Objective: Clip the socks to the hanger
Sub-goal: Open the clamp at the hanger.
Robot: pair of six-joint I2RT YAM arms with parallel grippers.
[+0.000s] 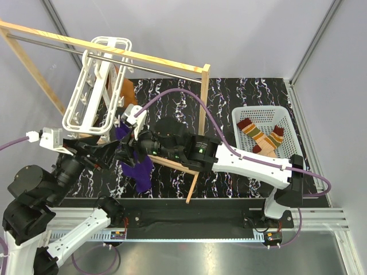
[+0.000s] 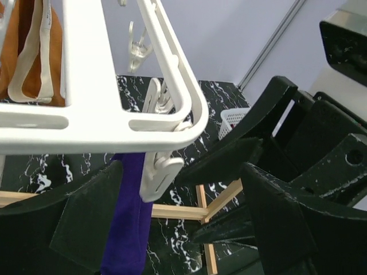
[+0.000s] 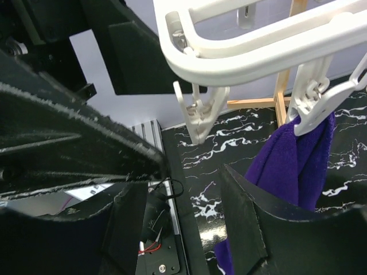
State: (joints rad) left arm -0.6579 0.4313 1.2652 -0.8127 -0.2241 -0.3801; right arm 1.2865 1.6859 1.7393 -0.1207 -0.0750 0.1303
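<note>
The striped socks (image 1: 261, 137) lie in a white basket (image 1: 287, 114) at the right, far from both grippers. The white hanger (image 1: 94, 86) hangs from the rack's rod at the upper left; its corner shows in the left wrist view (image 2: 172, 123) and the right wrist view (image 3: 241, 57). My left gripper (image 1: 106, 152) is open just under the hanger's corner (image 2: 180, 195), with a clip peg (image 2: 160, 175) and a hanging purple cloth (image 2: 126, 223) between its fingers. My right gripper (image 1: 126, 133) is open and empty (image 3: 183, 189) under an empty peg (image 3: 198, 117).
The purple cloth (image 1: 136, 169) hangs from a peg (image 3: 312, 100). An orange cloth (image 2: 31, 57) hangs further back on the hanger. The wooden rack's post (image 1: 202, 103) and foot bars (image 2: 195, 209) stand close to both arms. The two grippers crowd each other.
</note>
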